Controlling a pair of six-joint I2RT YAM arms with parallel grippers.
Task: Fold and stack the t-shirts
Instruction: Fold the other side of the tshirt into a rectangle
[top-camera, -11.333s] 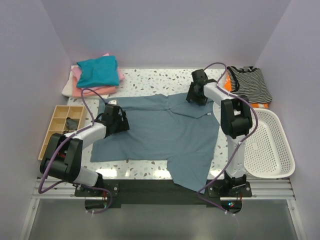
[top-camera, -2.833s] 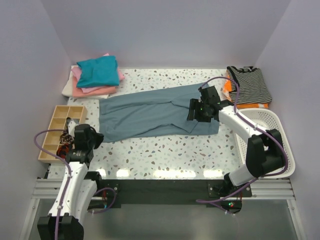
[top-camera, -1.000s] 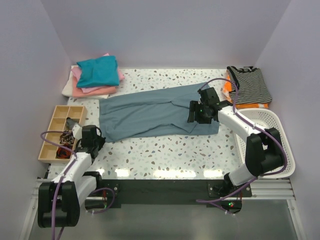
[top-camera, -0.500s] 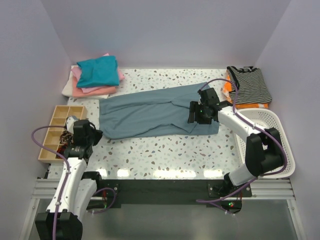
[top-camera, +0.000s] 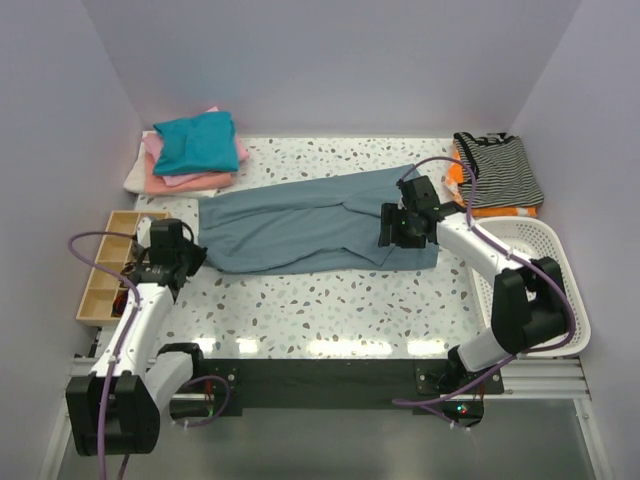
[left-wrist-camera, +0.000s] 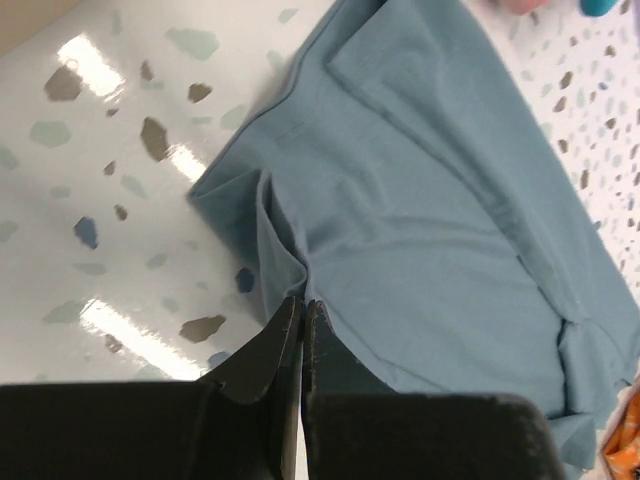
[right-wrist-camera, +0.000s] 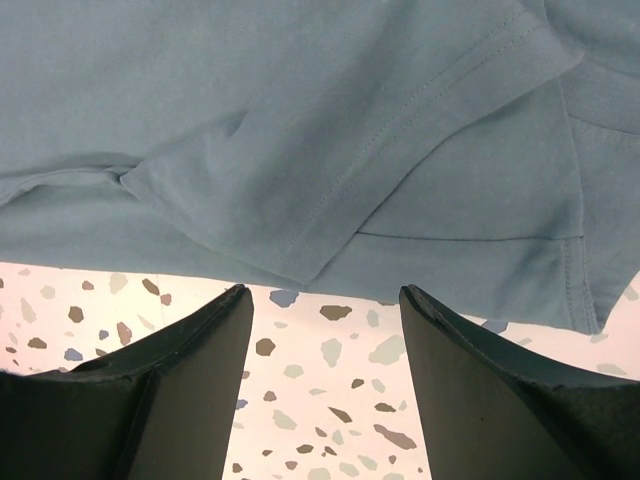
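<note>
The slate-blue t-shirt (top-camera: 300, 225) lies folded into a long band across the middle of the table. My left gripper (top-camera: 192, 258) is shut at the band's near left corner. In the left wrist view its closed tips (left-wrist-camera: 302, 301) pinch the shirt's (left-wrist-camera: 430, 200) edge, with the cloth drawn up between them. My right gripper (top-camera: 398, 240) hangs open over the band's right end. Its fingers (right-wrist-camera: 322, 295) straddle the near edge of the shirt (right-wrist-camera: 300, 120), with bare table between them. A folded stack at the back left has a teal t-shirt (top-camera: 197, 140) on pink (top-camera: 190, 181) and white (top-camera: 135, 178) ones.
A wooden compartment tray (top-camera: 105, 265) stands at the left edge beside my left arm. A white perforated basket (top-camera: 545, 290) sits at the right edge. Striped black-and-white clothing (top-camera: 500, 168) lies on something orange at the back right.
My left arm has shut its gripper on the shirt's left corner and raised it. The right arm has moved too, and the shirt has been folded into a long band.
</note>
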